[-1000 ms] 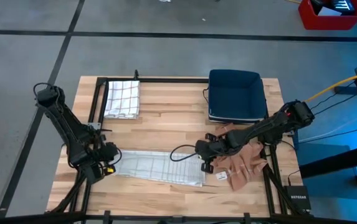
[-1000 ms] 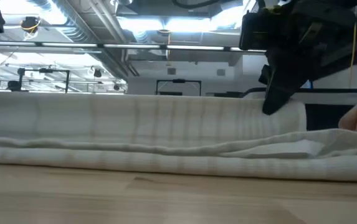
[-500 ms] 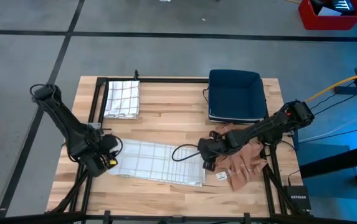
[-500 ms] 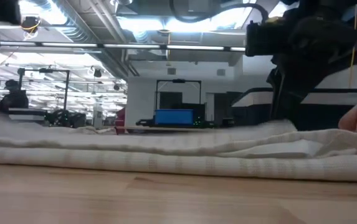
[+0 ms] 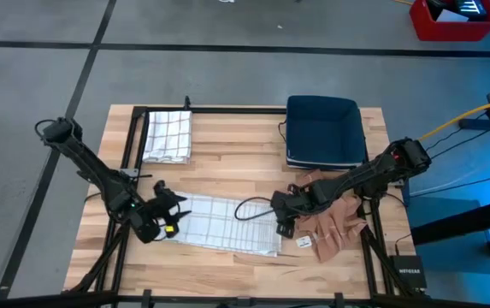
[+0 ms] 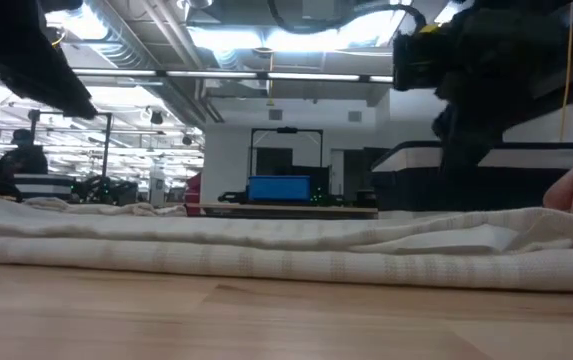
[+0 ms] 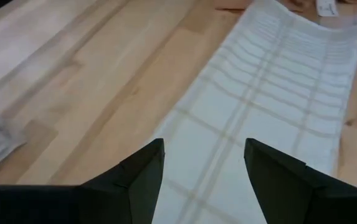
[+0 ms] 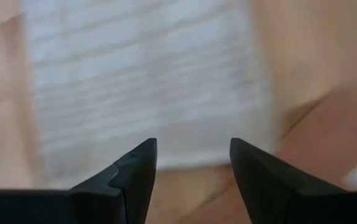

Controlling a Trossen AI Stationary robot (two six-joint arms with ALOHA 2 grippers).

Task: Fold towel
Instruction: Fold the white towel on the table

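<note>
We see white checked towel (image 5: 223, 223) flat on wooden table (image 5: 227, 167), stretched between both grippers. Left gripper (image 5: 169, 216) hovers over one end, jaws spread, nothing held (cloth directly beneath). Right gripper (image 5: 280, 211) at opposite end, jaws released, brown cloth pile (image 5: 334, 218) just behind it.

The counter (image 5: 227, 171) was pale wood in glued strips, smooth with a low sheen. The towel (image 5: 227, 227) on it was thin white woven cloth with a faint grey check, matt and lightly creased. A second checked cloth (image 5: 168, 135) looked the same. The tan cloth (image 5: 334, 224) was soft and rumpled. The bin (image 5: 325, 130) looked like dark blue matt fabric. The fingers (image 7: 141, 180) were matt black plastic.
</note>
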